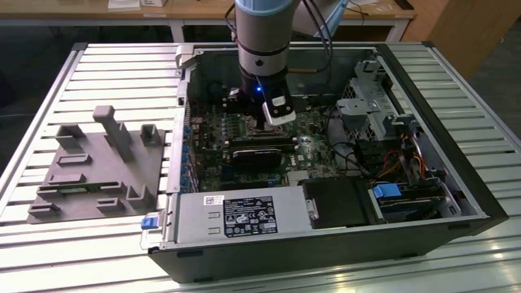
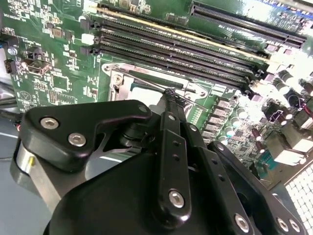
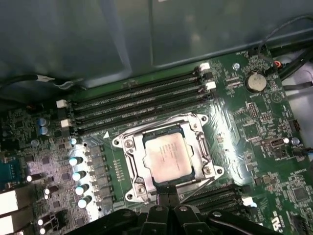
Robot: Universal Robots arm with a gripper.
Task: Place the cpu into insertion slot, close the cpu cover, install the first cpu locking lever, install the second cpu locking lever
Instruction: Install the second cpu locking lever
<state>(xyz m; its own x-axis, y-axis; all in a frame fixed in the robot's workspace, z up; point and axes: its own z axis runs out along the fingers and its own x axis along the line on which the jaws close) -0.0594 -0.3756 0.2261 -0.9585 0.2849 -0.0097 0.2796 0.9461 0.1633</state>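
1. Pale silver-grey and square, the flat metal-faced cpu [image 3: 168,156] lies seated in the insertion slot [image 3: 128,145], a square motherboard socket with a shiny metal rim, as the first wrist view shows.
2. The cpu cover [image 3: 198,152], a thin silver metal frame plate with a cut-out centre, lies flat around the chip, its frame bordering the pale face on all sides.
3. The black gripper [image 2: 168,93] hangs directly over the socket; in the second wrist view its black linkage fingers [image 2: 172,142] meet at a narrow tip that sits just above the socket's edge, so the jaws look drawn together with nothing held between them.
4. In the first wrist view the fingertips [image 3: 166,193] touch or nearly touch the socket's metal rim at the edge nearest the camera; which of the two I cannot tell.
5. Long narrow black memory slots [image 3: 142,98] run in parallel rows just beside the socket, on the green circuit board [image 3: 254,127].
6. In the exterior view the grey and blue robot arm [image 1: 262,36] reaches down into an open black computer case [image 1: 326,244] lying on a slatted metal table [image 1: 122,67].
7. A grey moulded fixture tray [image 1: 94,168] with upright posts rests on the table at the exterior view's left, well apart from the gripper.
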